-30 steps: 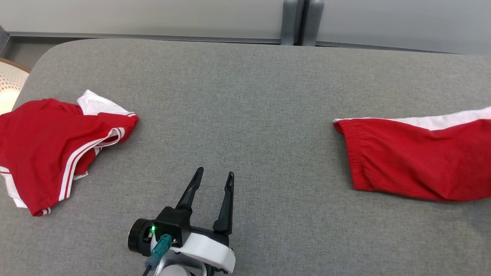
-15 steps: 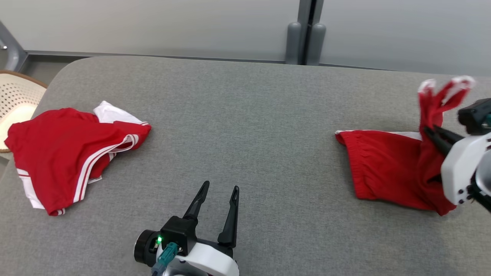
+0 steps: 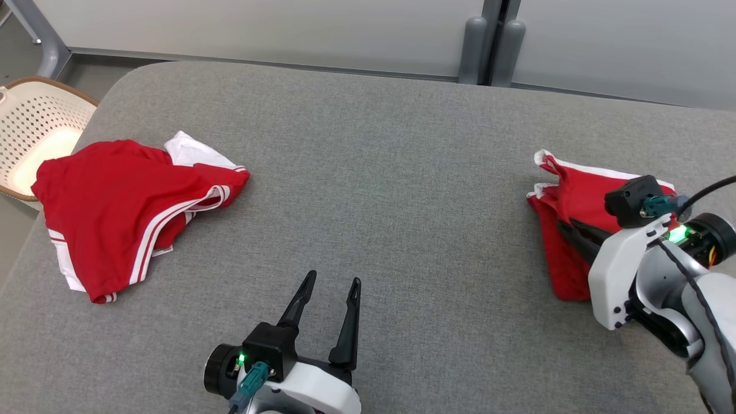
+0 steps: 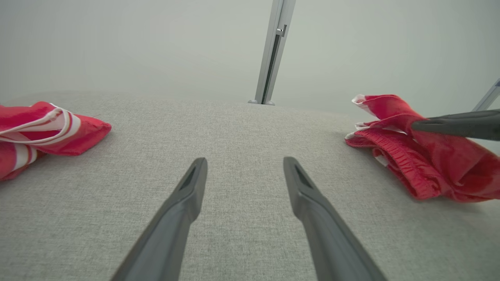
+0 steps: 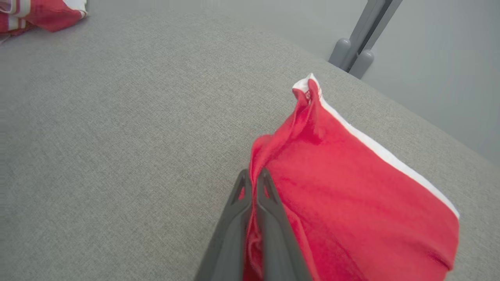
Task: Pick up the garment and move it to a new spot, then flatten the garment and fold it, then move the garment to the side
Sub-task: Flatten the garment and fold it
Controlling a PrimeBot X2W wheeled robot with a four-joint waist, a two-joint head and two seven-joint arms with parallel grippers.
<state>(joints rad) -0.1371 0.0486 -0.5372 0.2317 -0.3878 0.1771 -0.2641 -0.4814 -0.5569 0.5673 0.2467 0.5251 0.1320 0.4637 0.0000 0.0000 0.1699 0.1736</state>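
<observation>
With the right hand [image 5: 253, 175] clenched on the red shorts [image 5: 351, 187] and the left hand [image 3: 333, 279] released, folding appeared under way, the move aside not yet done.

The middle of the grey worktop [image 3: 374, 172] lies bare from the far edge to the near edge, a broad lane between two heaps of cloth. Toward the left edge a striped red garment [image 3: 115, 207] spreads, its tip reaching inward. Near the right edge the red shorts [image 3: 575, 195] sit bunched, with the right gripper [image 3: 566, 230] pinched on them and its arm over the near right corner. The left gripper [image 3: 333, 279], fingers spread, stands at the middle of the near edge. Beyond the far left corner stands a perforated basket [image 3: 29, 115]. Behind the far edge rise twin grey posts [image 3: 489, 43].
</observation>
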